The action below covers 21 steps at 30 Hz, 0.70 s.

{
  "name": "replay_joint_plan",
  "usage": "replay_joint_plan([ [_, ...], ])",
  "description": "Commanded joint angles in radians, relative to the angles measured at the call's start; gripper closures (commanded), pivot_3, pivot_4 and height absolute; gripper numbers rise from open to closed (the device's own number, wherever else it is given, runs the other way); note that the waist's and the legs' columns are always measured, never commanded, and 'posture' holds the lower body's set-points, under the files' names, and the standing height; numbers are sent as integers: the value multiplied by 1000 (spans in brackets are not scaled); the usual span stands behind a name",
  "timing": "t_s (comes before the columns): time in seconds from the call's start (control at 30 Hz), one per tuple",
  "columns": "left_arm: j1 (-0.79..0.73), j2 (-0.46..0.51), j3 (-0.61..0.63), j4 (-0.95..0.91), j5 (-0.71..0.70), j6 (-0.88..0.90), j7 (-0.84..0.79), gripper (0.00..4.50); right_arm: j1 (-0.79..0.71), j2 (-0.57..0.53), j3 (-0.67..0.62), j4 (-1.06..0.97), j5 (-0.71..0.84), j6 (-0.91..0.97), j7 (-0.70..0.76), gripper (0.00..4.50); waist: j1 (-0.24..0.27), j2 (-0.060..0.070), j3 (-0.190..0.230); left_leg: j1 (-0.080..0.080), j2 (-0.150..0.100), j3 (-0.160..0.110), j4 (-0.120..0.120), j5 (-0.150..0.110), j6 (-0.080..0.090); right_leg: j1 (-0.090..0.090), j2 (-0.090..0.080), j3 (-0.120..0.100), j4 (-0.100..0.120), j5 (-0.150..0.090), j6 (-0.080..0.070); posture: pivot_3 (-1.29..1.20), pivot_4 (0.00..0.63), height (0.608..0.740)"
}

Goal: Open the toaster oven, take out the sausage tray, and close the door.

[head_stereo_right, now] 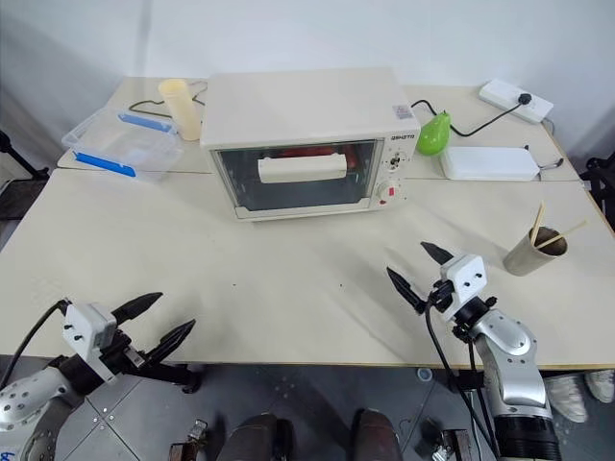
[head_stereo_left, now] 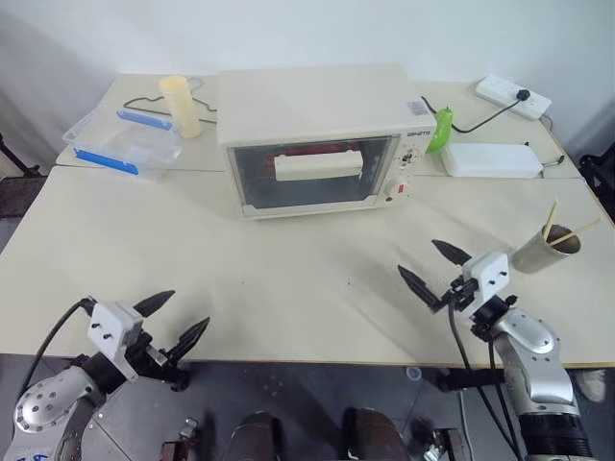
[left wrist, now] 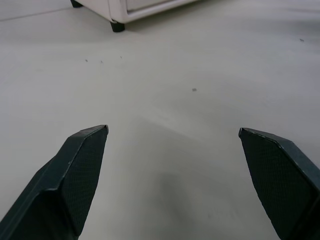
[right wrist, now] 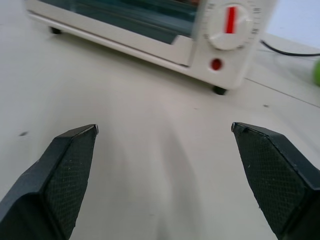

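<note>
Two tables (head_stereo_left: pixel 288 288) pushed together. One toaster oven (head_stereo_left: pixel 317 134) mid-back, door (head_stereo_left: pixel 312 173) closed, red sausages visible behind glass, sausage tray (head_stereo_left: pixel 317 154) inside. One clear lidded container (head_stereo_left: pixel 120 139) back left, contents unclear. One flat white box (head_stereo_left: pixel 490 159). One paper cup (head_stereo_left: pixel 546 250) right, two sticks in it. One cream cylinder (head_stereo_left: pixel 181 106). One green pear (head_stereo_left: pixel 440 130). Left gripper (head_stereo_left: pixel 173 322) and right gripper (head_stereo_left: pixel 432 269) both spread wide, holding nothing, hovering near front edge.

Cream-white toaster oven (head_stereo_left: pixel 312 134) with red-marked knob (right wrist: pixel 229 25), green pear (head_stereo_right: pixel 434 133), blue-trimmed clear container (head_stereo_left: pixel 123 141), black cross-hatched fingers (right wrist: pixel 60 175).
</note>
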Motion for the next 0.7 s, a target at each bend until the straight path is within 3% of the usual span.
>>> replay_joint_plan([
  [0.03, -32, 17, 39, -21, -14, 6, 24, 45, -4, -9, -1, -40, 61, 17, 48, 0, 0, 0, 0, 0, 0, 0, 0, 0, 0, 0, 0, 0, 0, 0, 0, 0, 150, 740],
  [0.13, -87, 51, 44, -21, -53, 21, -11, 45, -38, -6, 18, -98, 155, 135, 89, 0, 1, 0, 0, 0, 0, -1, 0, 0, 0, 0, 0, -1, 0, 0, 0, 0, 150, 740],
  [0.27, -201, 91, 123, -25, -326, 159, -56, 45, -151, -6, 64, -184, 236, 276, 110, 0, -4, 1, 0, 0, 1, 0, 0, 0, 0, 0, 0, 0, 1, 0, 0, 0, 150, 740],
  [0.37, -256, 136, 157, -2, -390, 215, -67, 45, -235, 9, 68, -205, 304, 392, 79, 0, -4, 1, 0, 0, 2, -2, 0, 0, -1, -1, 1, -1, 2, 0, 0, 0, 150, 740],
  [0.7, -365, 156, 152, 55, -364, 221, -40, 45, -459, 126, 112, -46, 257, 378, 78, 0, -2, 1, 0, -1, -4, -2, 0, 0, -1, -1, 1, -3, 3, 0, 0, 0, 150, 740],
])
